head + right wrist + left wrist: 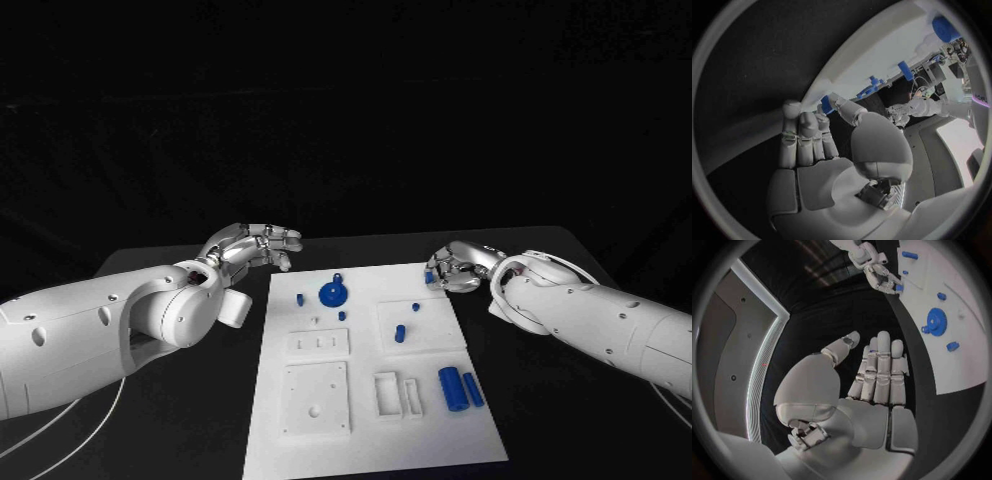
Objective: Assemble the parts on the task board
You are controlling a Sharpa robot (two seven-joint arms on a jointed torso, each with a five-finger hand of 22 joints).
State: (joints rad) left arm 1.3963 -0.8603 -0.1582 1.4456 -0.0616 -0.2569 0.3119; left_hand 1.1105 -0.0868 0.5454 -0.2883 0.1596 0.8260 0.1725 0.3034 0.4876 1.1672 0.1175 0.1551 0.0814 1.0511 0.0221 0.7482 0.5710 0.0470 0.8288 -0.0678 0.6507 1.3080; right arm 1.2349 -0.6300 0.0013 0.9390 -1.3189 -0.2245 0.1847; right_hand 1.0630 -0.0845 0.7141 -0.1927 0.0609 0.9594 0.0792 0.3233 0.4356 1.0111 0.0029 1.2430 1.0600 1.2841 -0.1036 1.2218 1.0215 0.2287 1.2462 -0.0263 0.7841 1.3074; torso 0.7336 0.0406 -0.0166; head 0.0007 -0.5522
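The white task board (375, 440) lies mid-table. On it rest a blue gear (333, 293), small blue pegs (400, 333) and two blue cylinders (460, 386). My right hand (459, 268) sits at the board's far right corner and pinches a small blue part (430, 275) between thumb and finger; the right wrist view shows this part (826, 104) at the fingertips of that hand (817, 145), just off the board's edge (879, 50). My left hand (257, 247) hovers beyond the board's far left corner, holding nothing. In its wrist view that hand (873, 375) has straight fingers and the thumb apart.
Raised white blocks with holes and slots (316, 398) take up the near half of the board. Black table (173, 420) lies on both sides. The left wrist view shows the gear (934, 320) and my right hand (879, 275) across the board (954, 365).
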